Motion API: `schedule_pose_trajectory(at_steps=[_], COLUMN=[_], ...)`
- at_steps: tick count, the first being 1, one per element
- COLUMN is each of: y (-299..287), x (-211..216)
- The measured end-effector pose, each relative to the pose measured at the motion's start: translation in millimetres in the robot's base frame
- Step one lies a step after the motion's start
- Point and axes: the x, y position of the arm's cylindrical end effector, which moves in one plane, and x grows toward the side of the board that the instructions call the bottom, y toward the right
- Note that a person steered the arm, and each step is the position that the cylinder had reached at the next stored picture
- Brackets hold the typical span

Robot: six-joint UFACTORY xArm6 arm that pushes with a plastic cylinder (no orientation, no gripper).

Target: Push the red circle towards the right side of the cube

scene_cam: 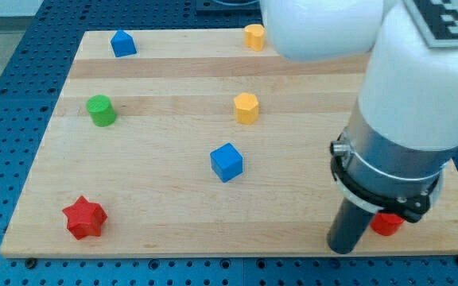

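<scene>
The red circle point(387, 225) lies near the board's bottom right corner, mostly hidden behind the arm; only its lower part shows. The blue cube point(227, 162) stands near the middle of the board, far to the red circle's left. My tip point(342, 249) is at the board's bottom edge, just left of the red circle and well right of and below the cube. Whether the rod touches the red circle cannot be told.
A red star point(83, 218) lies at the bottom left. A green cylinder point(100, 110) is at the left, a yellow hexagon point(246, 107) above the cube, another yellow block point(254, 36) and a blue house-shaped block point(122, 43) at the top. The wooden board point(157, 230) ends just below my tip.
</scene>
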Motion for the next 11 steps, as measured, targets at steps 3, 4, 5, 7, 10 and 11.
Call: schedule_pose_trajectory(at_steps=[3, 4, 5, 7, 10, 11], y=[22, 86, 86, 71, 80, 77], x=[0, 0, 0, -3, -29, -33])
